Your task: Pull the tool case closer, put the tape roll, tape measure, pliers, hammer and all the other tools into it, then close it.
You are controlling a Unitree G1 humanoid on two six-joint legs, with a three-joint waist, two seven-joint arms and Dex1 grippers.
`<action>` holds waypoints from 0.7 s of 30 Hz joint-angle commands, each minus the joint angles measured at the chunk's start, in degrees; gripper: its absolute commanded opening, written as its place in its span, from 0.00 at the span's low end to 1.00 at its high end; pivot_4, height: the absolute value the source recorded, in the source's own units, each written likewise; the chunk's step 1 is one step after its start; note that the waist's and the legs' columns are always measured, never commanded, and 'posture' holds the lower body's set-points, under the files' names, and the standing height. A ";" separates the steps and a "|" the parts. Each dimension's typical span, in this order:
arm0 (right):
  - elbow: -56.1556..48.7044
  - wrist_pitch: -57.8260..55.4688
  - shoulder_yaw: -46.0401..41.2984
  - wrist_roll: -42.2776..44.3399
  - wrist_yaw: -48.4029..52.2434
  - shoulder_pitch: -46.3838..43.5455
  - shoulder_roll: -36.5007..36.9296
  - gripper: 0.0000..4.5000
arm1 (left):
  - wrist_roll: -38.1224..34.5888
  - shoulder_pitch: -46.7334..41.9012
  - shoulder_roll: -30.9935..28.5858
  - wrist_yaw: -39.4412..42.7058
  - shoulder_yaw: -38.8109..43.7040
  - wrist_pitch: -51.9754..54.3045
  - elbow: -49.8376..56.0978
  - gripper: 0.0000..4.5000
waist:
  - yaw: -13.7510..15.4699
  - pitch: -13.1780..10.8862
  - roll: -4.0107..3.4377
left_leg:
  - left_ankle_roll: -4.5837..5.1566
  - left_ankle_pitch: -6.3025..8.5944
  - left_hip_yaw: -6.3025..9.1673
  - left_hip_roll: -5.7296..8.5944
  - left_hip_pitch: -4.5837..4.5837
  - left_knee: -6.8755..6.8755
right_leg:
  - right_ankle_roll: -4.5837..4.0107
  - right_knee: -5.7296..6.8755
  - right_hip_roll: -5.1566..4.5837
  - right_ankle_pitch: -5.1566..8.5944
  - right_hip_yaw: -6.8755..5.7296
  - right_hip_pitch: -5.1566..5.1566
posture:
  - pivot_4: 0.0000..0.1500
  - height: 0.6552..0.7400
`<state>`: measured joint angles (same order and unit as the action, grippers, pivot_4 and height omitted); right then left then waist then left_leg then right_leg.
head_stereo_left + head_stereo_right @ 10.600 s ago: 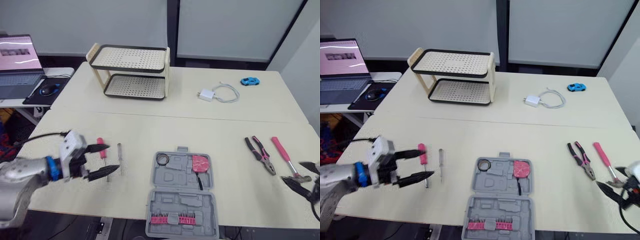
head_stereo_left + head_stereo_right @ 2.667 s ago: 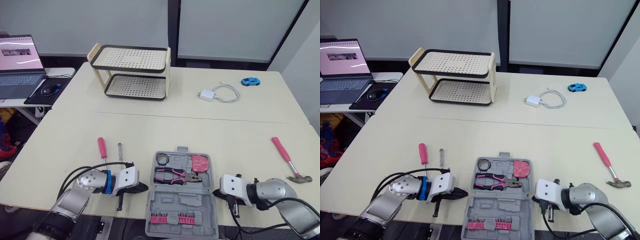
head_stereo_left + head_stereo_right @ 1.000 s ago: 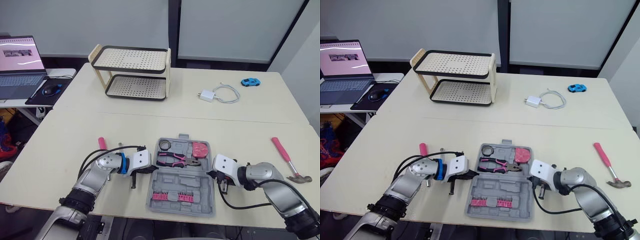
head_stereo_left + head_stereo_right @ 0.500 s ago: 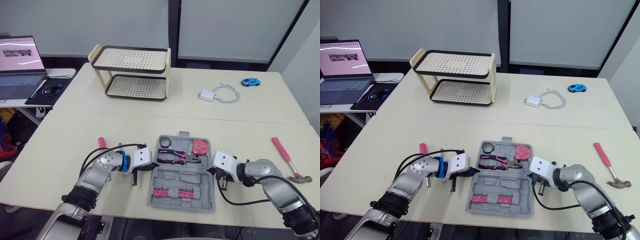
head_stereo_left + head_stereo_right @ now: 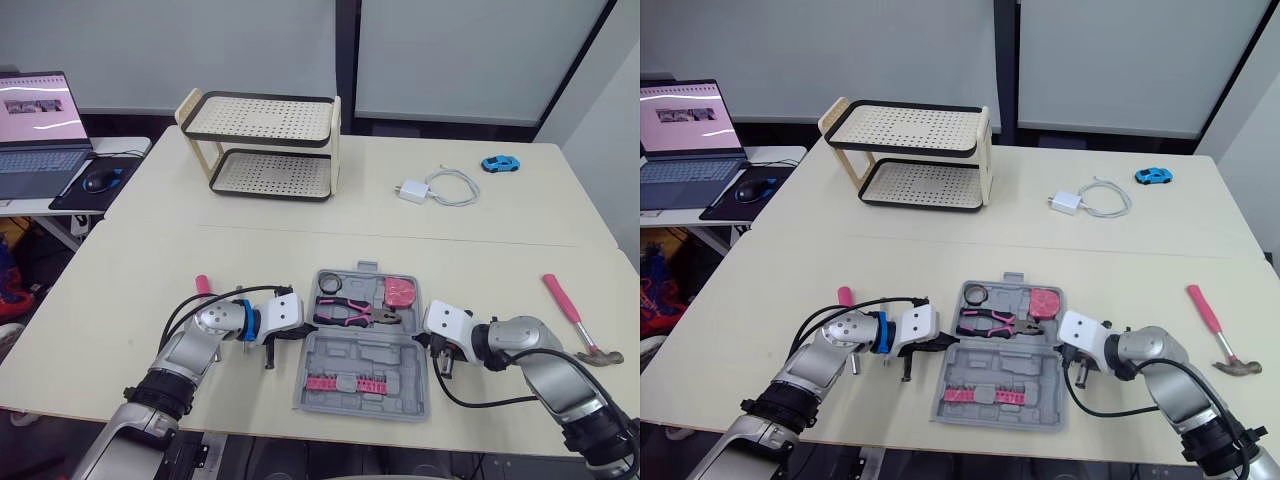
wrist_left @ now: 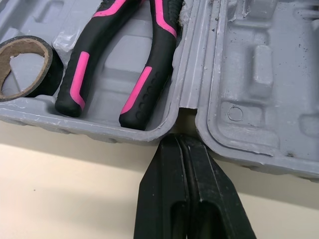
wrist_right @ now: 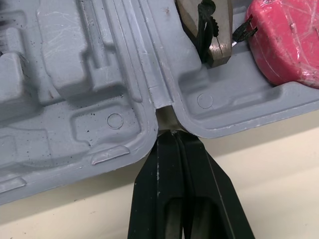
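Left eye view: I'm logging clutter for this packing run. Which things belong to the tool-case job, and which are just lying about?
For the job:
tool case; in it, tape roll, pliers and tape measure; on the table, hammer and pink-handled screwdriver.

Lying about:
two-tier rack, charger with cable, blue toy car, laptop, mouse.

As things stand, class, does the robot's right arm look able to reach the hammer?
Probably yes. The hammer lies on the table to the right of the right gripper, nothing between; its jaws, shut at the tool case hinge, must leave first.
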<state>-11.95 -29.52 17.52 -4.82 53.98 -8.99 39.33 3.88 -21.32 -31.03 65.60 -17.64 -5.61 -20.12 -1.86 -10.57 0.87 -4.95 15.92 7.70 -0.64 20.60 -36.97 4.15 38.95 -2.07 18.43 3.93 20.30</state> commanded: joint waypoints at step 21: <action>-10.33 10.59 -21.32 9.57 1.20 12.92 10.57 0.00 | -15.75 5.30 -13.75 6.72 14.19 9.81 11.13 0.01 | -0.04 -0.12 0.00 | 0.00 0.01 0.00 -0.03 0.98 0.05 | -0.04 0.04 0.00 0.01 -0.02 1.03 | 1.00 0.94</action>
<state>-19.74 -20.75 0.94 2.91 54.39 2.72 48.46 -8.48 -16.91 -43.21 71.65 -7.05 2.69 -11.90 -1.91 -10.69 0.87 -4.95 15.92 7.69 -0.66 21.64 -36.94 4.11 38.97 -2.08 18.44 3.91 21.35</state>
